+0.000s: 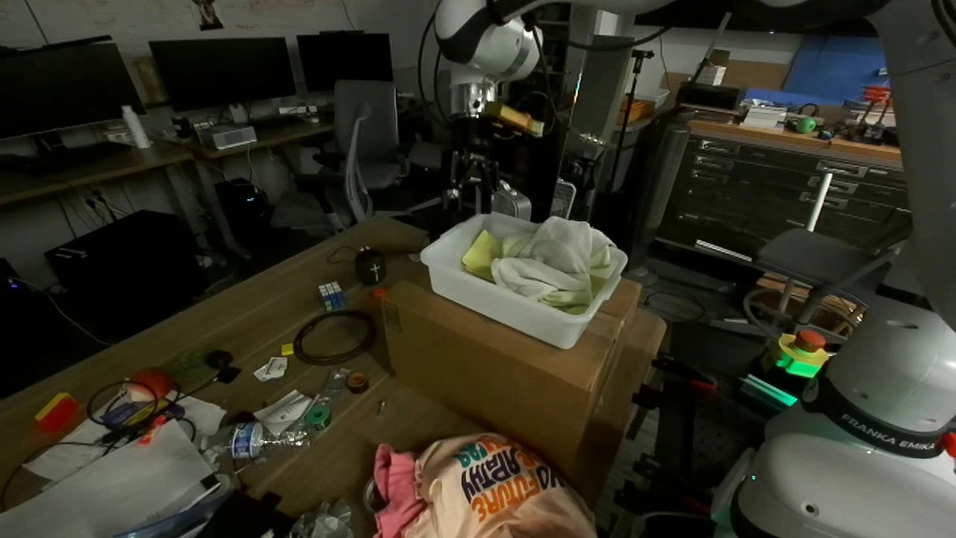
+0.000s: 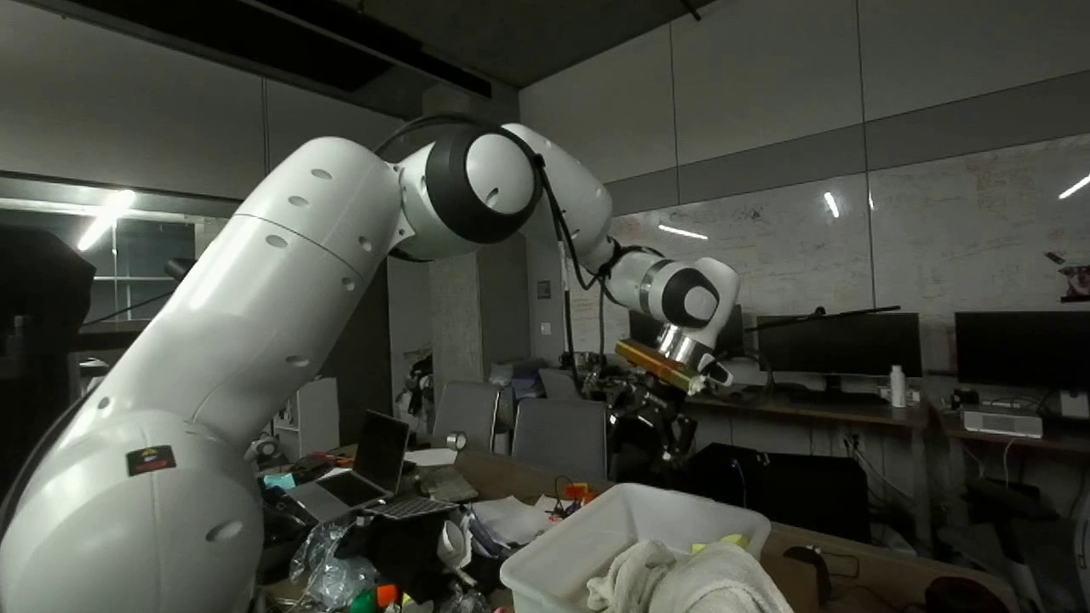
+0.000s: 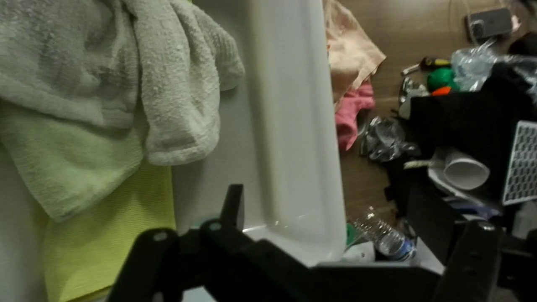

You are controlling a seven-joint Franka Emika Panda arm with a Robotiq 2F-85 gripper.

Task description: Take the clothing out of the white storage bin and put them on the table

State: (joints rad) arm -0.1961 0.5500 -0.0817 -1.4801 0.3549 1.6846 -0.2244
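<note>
While the gripper (image 1: pixel 470 193) hangs above the bin (image 1: pixel 500 299), we see its jaws standing well apart; in the wrist view one of its fingers (image 3: pixel 233 205) shows over the inside of the bin and the other over the crowded table (image 1: pixel 246 329) beyond the rim. The bin stands on a carton (image 1: pixel 485 366) near the table's corner on the side of the arm (image 2: pixel 272 264). In it we see a crumpled white towel (image 1: pixel 560 246) over a yellow cloth (image 3: pixel 126 235) (a pale green layer (image 3: pixel 75 159) shows between them, and we cannot tell whether it is a piece of its own). Beside the carton, toward the table's edge nearest the arm, lie a peach cloth (image 1: pixel 500 486) with printed lettering and, touching it, a pink cloth (image 1: pixel 397 486). Toward the edge facing the monitors (image 1: pixel 222 69) we find a round black thing (image 1: pixel 370 267) and a puzzle cube (image 1: pixel 331 297), with a coiled cable (image 1: pixel 332 360) near the carton. Farther from that corner, a clear bottle (image 1: pixel 258 441) lies on its side.
</note>
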